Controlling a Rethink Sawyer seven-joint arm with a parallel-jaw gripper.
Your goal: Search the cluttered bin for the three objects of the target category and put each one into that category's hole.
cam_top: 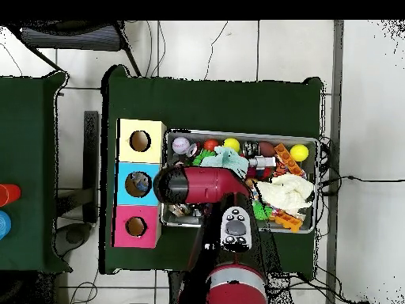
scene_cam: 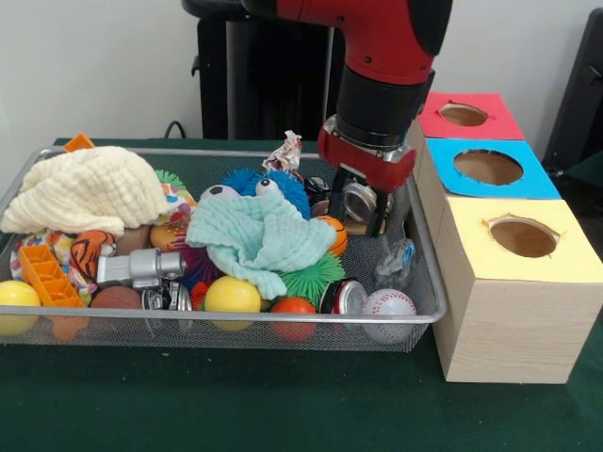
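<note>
The claw (scene_cam: 363, 209) is low inside the wire bin (scene_cam: 419, 315), at the end of the bin nearest the three boxes, and a round silver metal thing, like a can (scene_cam: 359, 201) seen from its end, shows at its black fingers; I cannot tell for sure if the fingers press on it or not. Above the claw the red and black arm (scene_cam: 382, 66) comes down, and in the overhead view it covers this part of the bin. Just beside the claw lies a small orange ball with black lines (scene_cam: 333, 234), and next to that a light green cloth (scene_cam: 259, 240) rests over a blue furry toy with big eyes (scene_cam: 268, 188). Along the front wall of the bin there are a white baseball (scene_cam: 388, 306), another can with a red side (scene_cam: 344, 297), a red ball (scene_cam: 294, 309) and a yellow ball (scene_cam: 232, 296). Further from the claw I see a grey toy tool (scene_cam: 141, 267), an orange plastic piece (scene_cam: 49, 276) and a cream cloth (scene_cam: 89, 191) heaped at the far end. Outside the bin, on the green counter (scene_cam: 236, 400), stand a yellow-topped box (scene_cam: 513, 282), a blue-topped box (scene_cam: 490, 169) and a red-topped box (scene_cam: 469, 116) in one row, each with a round hole in its top.
</note>
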